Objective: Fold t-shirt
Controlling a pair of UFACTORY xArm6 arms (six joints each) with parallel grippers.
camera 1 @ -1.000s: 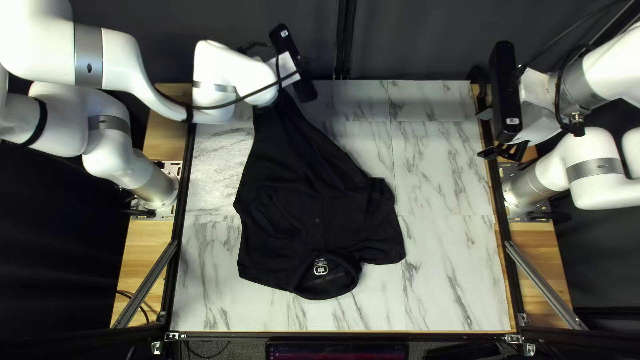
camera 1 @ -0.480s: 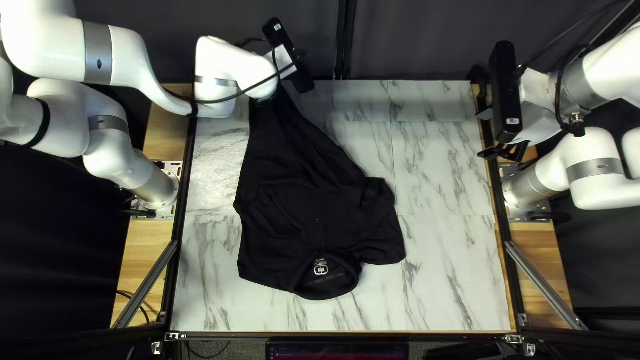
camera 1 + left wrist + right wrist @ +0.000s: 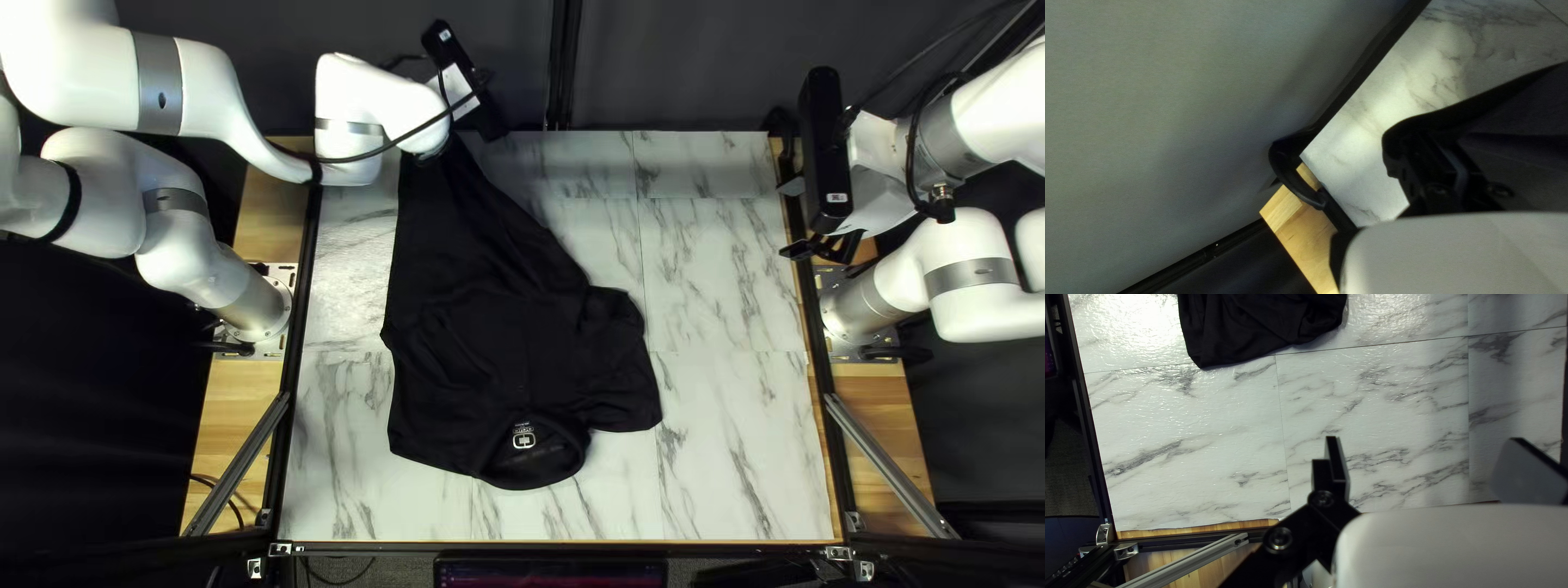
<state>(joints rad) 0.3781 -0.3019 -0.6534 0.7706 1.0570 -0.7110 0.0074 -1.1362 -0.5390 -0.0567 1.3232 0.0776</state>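
Pinching the black t-shirt [image 3: 501, 316] at the end opposite to its collar [image 3: 533, 479], the fingers of the left gripper [image 3: 433, 148] are clenched; they are partly covered by the cloth in the left wrist view. The fingers of the right gripper [image 3: 798, 220] are released and set wide apart, and only bare tabletop [image 3: 729, 457] is seen between them in the right wrist view. A part of the t-shirt is seen ahead of them, well apart from them.

In the top left view, the t-shirt is drawn narrow toward the held end, near the far edge of the tabletop. Its wider part is spread flat, with some creases, and the collar is turned toward the near edge. Inside the collar, a pale label [image 3: 524, 438] is shown. One short sleeve [image 3: 631, 376] is laid out at the right side of the t-shirt.

Farther out, a dark curtain [image 3: 697, 65] is hung behind the tabletop, and a screen [image 3: 550, 573] is partly seen below the near edge.
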